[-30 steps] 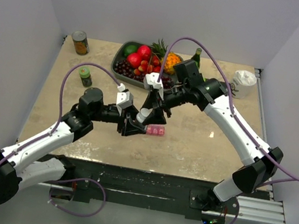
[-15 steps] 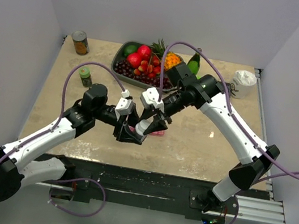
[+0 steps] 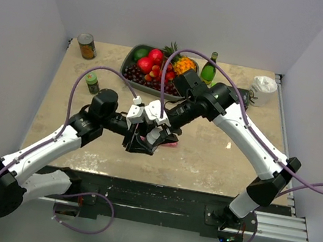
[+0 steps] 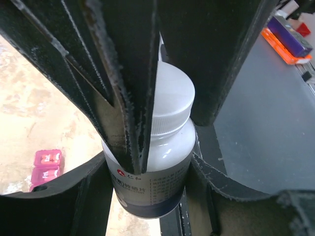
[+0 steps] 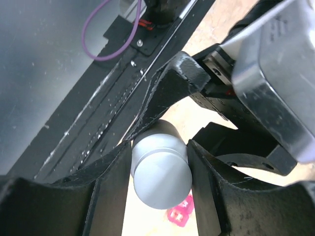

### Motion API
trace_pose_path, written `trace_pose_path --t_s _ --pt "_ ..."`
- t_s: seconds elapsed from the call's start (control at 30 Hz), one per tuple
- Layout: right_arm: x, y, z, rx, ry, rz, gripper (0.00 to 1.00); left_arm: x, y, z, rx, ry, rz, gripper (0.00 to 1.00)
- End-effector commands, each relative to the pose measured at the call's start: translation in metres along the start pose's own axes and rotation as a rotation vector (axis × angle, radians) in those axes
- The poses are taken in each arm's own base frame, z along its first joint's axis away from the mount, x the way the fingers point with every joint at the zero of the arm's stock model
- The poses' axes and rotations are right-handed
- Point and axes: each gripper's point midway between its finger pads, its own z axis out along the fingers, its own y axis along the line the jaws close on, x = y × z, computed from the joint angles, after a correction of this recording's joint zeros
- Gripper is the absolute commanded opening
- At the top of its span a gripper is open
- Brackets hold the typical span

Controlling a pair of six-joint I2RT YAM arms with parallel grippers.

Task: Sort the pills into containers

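Since a second ago my right gripper [image 3: 158, 134] has shifted slightly, still meeting my left gripper [image 3: 139, 144] beside the pink containers [image 3: 171, 142]. Left wrist: I clench the white bottle [image 4: 162, 167]. Right wrist: my part-open fingers surround its cap [image 5: 160, 177], which is on; sorting, I judge, hasn't begun.

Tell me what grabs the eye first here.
Both arms meet mid-table on one small white plastic bottle: the left gripper clamps its body and the right gripper surrounds its ribbed white screw cap. Just beside them, a pink translucent pill-organiser strip lies on the beige marbled tabletop.
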Motion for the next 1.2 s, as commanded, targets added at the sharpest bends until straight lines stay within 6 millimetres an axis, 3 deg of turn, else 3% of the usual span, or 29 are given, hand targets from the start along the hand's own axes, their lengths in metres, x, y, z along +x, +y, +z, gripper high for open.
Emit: trace_pose_path --t_s 0.0,0.2,0.5,0.7,0.87,1.0,1.13,1.17 --pt "-0.004 0.012 0.013 -0.068 -0.048 0.114 0.49 -0.047 0.002 -0.008 -0.077 -0.137 0.182 0.00" --pt "0.000 0.015 0.018 -0.098 -0.056 0.192 0.48 -0.061 -0.005 -0.016 -0.123 -0.212 0.261 0.00" --pt "0.006 -0.006 0.007 -0.013 -0.115 0.350 0.41 -0.083 -0.013 -0.030 -0.210 -0.343 0.377 0.00" --pt "0.021 -0.020 0.005 0.091 -0.043 0.411 0.40 -0.093 0.010 -0.039 -0.353 -0.353 0.367 0.00" --pt "0.044 -0.046 0.000 0.273 0.050 0.494 0.41 -0.095 0.040 -0.050 -0.517 -0.348 0.317 0.00" --pt "0.049 -0.054 -0.002 0.324 0.067 0.513 0.48 -0.088 0.051 -0.049 -0.547 -0.325 0.275 0.00" --pt "0.024 -0.051 -0.007 0.276 0.003 0.478 0.63 -0.077 0.049 -0.042 -0.505 -0.297 0.260 0.00" --pt "0.017 -0.049 -0.009 0.259 -0.010 0.447 0.73 -0.074 0.048 -0.041 -0.495 -0.289 0.258 0.00"
